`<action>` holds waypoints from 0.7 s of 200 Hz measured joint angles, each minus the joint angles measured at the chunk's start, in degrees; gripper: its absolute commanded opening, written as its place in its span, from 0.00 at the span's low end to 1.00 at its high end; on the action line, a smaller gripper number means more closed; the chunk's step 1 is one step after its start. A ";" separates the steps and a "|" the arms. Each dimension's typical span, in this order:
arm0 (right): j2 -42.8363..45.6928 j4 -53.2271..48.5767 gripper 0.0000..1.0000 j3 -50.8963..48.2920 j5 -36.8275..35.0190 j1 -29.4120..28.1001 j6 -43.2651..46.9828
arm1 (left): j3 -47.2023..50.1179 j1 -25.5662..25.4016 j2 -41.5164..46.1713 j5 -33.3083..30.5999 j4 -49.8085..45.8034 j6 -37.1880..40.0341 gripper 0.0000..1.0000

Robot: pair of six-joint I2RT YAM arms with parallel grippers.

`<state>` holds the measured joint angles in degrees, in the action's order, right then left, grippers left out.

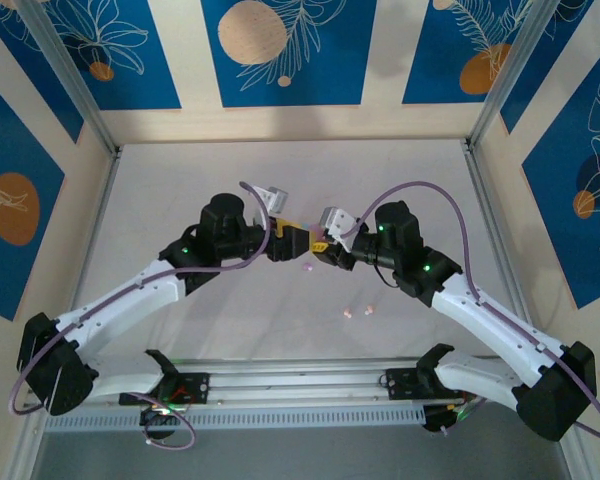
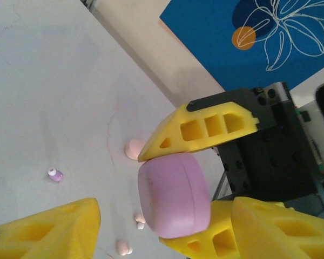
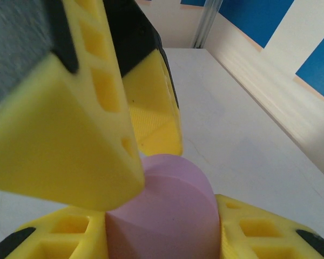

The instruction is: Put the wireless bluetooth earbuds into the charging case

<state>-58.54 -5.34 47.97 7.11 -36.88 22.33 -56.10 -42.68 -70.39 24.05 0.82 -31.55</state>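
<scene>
The right hand (image 1: 322, 245) pinches a lilac case (image 2: 173, 197) while the left hand (image 1: 286, 238) is spread open just beside it, with tiny earbuds (image 1: 348, 313) scattered on the counter (image 1: 180, 180).

White table (image 1: 180, 180), lilac earbud (image 1: 308, 268) near its middle, two pink earbuds (image 1: 348, 313) close together nearer the arms.

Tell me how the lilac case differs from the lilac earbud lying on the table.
The lilac case is far bigger than the lilac earbud. The case sits clamped in the right gripper; the earbud lies loose on the table. The case is plain lilac; the earbud has a white tip. Both are lilac.
</scene>
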 measured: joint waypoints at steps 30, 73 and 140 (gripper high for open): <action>0.00 0.24 0.32 -0.11 0.00 -0.26 0.31 | -0.24 -0.37 -1.20 0.31 0.02 -0.11 0.59; -0.02 0.68 0.32 -0.57 0.00 -1.07 1.49 | -1.07 -0.74 -2.23 0.39 0.07 -1.44 0.46; -0.15 1.42 0.35 -0.96 -5.03 -3.30 3.50 | -2.97 -1.05 -3.58 0.35 -1.73 -2.86 0.26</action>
<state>-58.70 -3.92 47.00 2.09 -40.18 25.82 -59.07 -43.72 -73.97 24.40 -0.91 -34.41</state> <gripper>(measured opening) 0.417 0.306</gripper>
